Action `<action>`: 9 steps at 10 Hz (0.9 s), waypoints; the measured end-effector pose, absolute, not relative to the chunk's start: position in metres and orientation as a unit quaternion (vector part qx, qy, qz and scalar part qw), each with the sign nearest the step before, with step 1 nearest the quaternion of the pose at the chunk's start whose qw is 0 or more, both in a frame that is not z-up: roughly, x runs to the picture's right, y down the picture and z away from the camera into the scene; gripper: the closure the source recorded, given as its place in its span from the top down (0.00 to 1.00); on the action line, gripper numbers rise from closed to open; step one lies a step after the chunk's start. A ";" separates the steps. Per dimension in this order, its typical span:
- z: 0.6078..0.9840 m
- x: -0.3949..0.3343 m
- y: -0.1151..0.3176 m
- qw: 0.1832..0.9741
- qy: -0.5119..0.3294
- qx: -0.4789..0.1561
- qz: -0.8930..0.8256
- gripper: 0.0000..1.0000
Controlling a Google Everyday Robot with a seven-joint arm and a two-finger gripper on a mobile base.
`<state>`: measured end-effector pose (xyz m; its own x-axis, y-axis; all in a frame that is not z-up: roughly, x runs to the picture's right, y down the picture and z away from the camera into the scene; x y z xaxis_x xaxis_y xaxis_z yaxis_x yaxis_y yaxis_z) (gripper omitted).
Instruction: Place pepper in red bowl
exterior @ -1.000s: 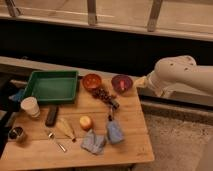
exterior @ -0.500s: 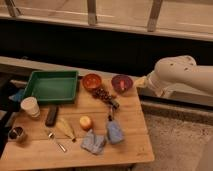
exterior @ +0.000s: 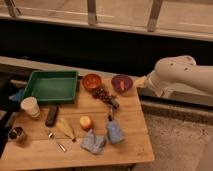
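The pepper point(exterior: 121, 86) shows as a small red-orange piece lying inside the purple bowl point(exterior: 114, 80) at the table's back right. The red bowl point(exterior: 91, 81), orange-red with a darker inside, stands just left of the purple bowl, beside the green tray. My gripper point(exterior: 138, 83) is at the tan end of the white arm that reaches in from the right. It hovers well above the purple bowl's right rim, open and holding nothing. It is about two bowl widths from the pepper.
A dark grape cluster point(exterior: 102, 94) lies in front of the two bowls. On the wooden table point(exterior: 135, 147) are also a green tray point(exterior: 50, 75), white cup point(exterior: 30, 106), black block point(exterior: 51, 115), round orange fruit point(exterior: 86, 122), two blue cloths point(exterior: 115, 131), a metal cup point(exterior: 16, 133) and a spoon point(exterior: 56, 141).
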<state>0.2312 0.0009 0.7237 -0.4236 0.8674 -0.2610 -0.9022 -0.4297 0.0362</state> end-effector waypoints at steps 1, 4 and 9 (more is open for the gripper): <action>0.724 0.231 0.001 0.527 0.085 -0.102 0.839 0.80; 0.724 0.231 0.001 0.527 0.085 -0.102 0.839 0.80; 0.719 0.233 -0.011 0.555 0.095 -0.083 0.822 0.80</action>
